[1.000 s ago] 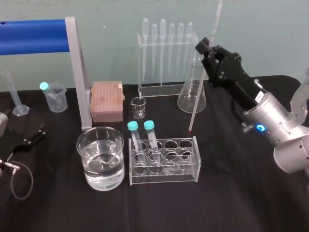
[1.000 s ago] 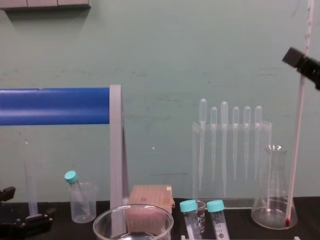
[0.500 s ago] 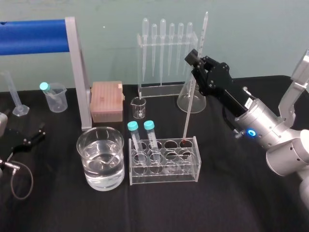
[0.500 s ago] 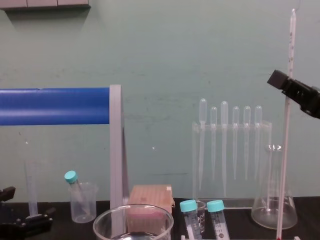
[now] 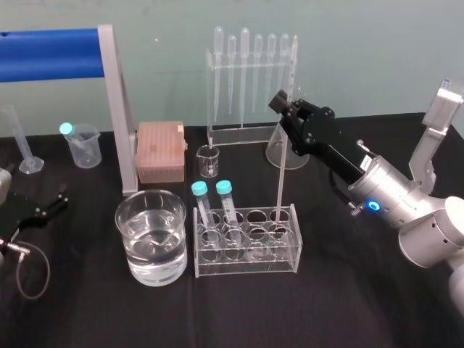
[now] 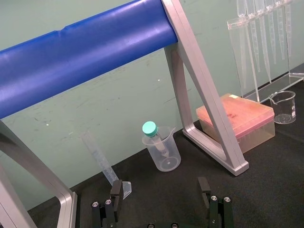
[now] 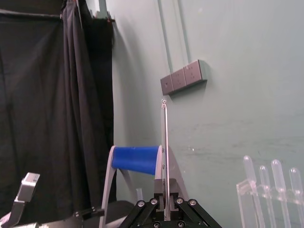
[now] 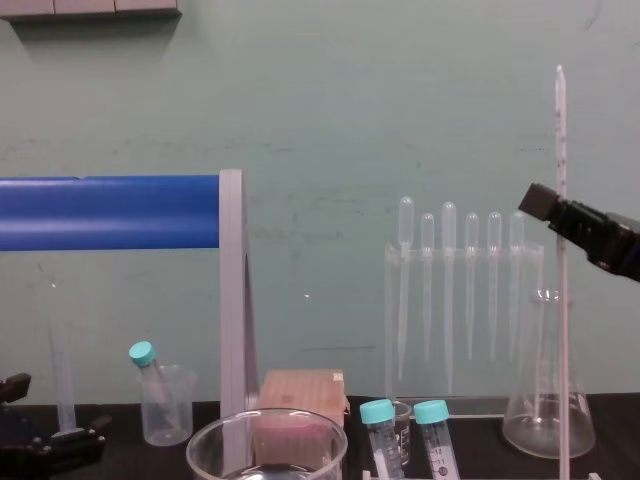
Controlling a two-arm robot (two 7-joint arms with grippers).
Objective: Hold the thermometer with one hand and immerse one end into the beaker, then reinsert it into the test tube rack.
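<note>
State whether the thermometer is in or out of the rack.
In. The thermometer stands with its lower end down in the rack's rear right hole, the right gripper gripping it.

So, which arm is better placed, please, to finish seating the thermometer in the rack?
Right: the right claw grips the thermometer, whose tip is already in the test tube rack; the left claw rests open, far left.
</note>
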